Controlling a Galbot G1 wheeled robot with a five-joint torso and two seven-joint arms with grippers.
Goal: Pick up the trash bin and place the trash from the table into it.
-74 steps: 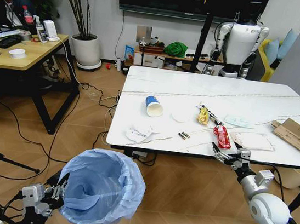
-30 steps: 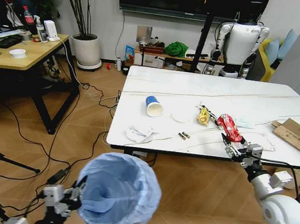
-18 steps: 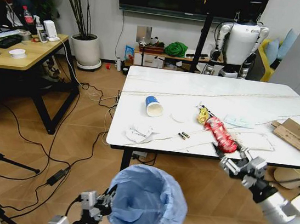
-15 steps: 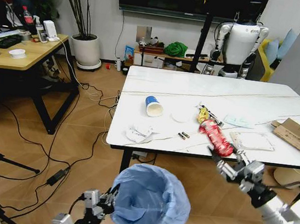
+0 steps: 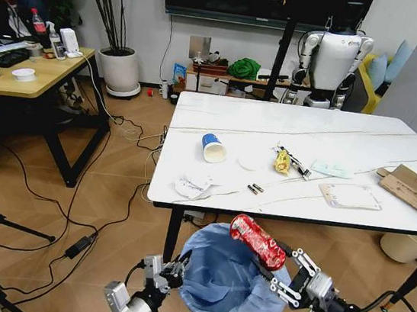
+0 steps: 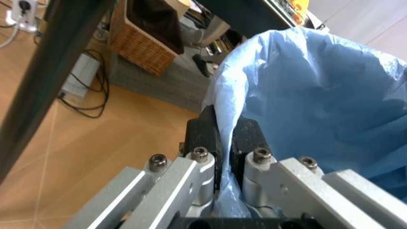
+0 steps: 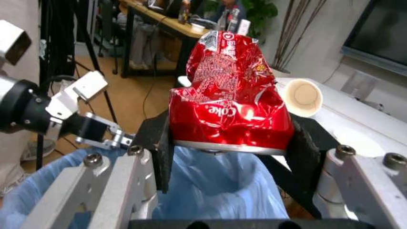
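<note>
The trash bin (image 5: 226, 285), lined with a crinkly light-blue bag, hangs in front of the table's near edge. My left gripper (image 5: 176, 266) is shut on its rim, the fingers (image 6: 207, 136) pinching the bag (image 6: 318, 105). My right gripper (image 5: 279, 277) is shut on a crushed red can (image 5: 257, 241), held over the bin's opening. In the right wrist view the red can (image 7: 232, 100) sits between the pads (image 7: 159, 143) above the blue bag (image 7: 222, 193). On the table (image 5: 274, 122) lie a blue-and-white cup (image 5: 213, 148), crumpled paper (image 5: 193, 187), a yellow wrapper (image 5: 282, 162), a face mask (image 5: 332, 169), a clear packet (image 5: 349, 195) and brown cardboard (image 5: 415, 189).
A black table leg (image 5: 173, 236) stands just left of the bin. A wooden desk (image 5: 27, 71) with a seated person is at the far left. Cables run across the wooden floor (image 5: 71, 207). A cream bin (image 5: 404, 247) sits under the table's right end. Another robot (image 5: 332, 61) stands behind.
The left arm has swung the bin from the left to in front of the table. The right gripper lifted the red can off the table and carried it over the bin.
</note>
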